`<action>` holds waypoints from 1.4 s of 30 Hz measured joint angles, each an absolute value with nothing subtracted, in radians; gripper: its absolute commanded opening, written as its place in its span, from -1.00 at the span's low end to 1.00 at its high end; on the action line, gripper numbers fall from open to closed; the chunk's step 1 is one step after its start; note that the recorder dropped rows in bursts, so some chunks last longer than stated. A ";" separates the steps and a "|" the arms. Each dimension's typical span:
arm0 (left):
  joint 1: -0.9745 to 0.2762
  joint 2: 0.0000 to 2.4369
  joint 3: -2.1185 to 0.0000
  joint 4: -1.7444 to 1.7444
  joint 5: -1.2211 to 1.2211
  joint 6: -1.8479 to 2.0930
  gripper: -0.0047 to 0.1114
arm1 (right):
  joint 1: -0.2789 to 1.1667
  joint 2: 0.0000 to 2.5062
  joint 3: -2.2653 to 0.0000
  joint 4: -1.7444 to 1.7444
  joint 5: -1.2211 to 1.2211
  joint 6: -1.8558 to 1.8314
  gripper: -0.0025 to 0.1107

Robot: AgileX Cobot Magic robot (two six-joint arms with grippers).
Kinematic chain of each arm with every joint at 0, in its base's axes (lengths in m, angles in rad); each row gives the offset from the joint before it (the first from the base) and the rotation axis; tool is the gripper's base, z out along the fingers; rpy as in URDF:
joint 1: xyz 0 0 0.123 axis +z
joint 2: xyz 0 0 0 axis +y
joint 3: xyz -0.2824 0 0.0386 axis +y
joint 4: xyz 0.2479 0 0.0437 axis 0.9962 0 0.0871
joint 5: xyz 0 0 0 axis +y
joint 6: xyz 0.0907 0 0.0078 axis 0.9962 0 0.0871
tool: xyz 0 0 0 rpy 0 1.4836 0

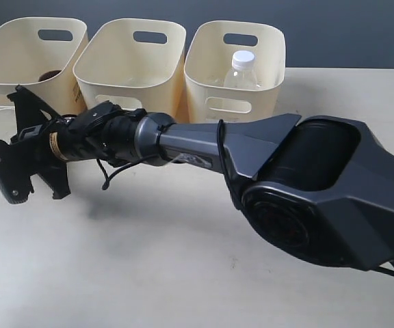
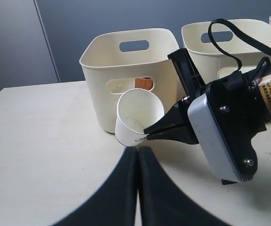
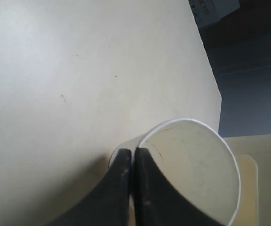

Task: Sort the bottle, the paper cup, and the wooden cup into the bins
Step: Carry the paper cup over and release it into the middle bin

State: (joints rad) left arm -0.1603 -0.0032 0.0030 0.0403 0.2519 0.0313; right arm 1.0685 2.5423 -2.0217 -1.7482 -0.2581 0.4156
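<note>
The white paper cup (image 2: 138, 117) is tilted on the table in front of the left bin (image 2: 102, 66). My right gripper (image 3: 133, 157) is shut on its wall, one finger inside the rim and one outside; the cup's open mouth (image 3: 196, 165) shows beside it. In the exterior view that gripper (image 1: 12, 137) has reached across to the far left. My left gripper (image 2: 138, 155) is shut on nothing, well away from the cup. The wooden cup (image 2: 145, 83) sits inside the left bin (image 1: 19, 41). The bottle (image 1: 241, 68) stands in the right bin (image 1: 211, 89).
The middle bin (image 1: 128, 75) stands between the other two, all in a row along the table's back. The right arm's big dark housing (image 1: 320, 191) stretches across the table's middle. A grey wall rises behind the bins.
</note>
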 measured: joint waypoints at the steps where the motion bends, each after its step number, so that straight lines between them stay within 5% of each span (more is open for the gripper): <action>1: -0.160 -0.003 0.003 0.040 0.252 0.031 -0.92 | 1.069 2.542 -2.022 -1.748 -0.256 0.416 -0.97; 26: -0.160 -0.003 0.003 0.040 0.252 0.031 -0.92 | 1.096 2.064 -1.746 -1.747 -0.186 0.759 -0.97; 37: -0.160 -0.003 0.003 0.040 0.252 0.031 -0.92 | 0.790 1.976 -1.744 -1.745 -0.249 1.283 -0.97; 42: -0.160 -0.003 0.003 0.040 0.252 0.031 -0.92 | 0.772 2.057 -1.742 -1.745 -0.254 1.329 -0.97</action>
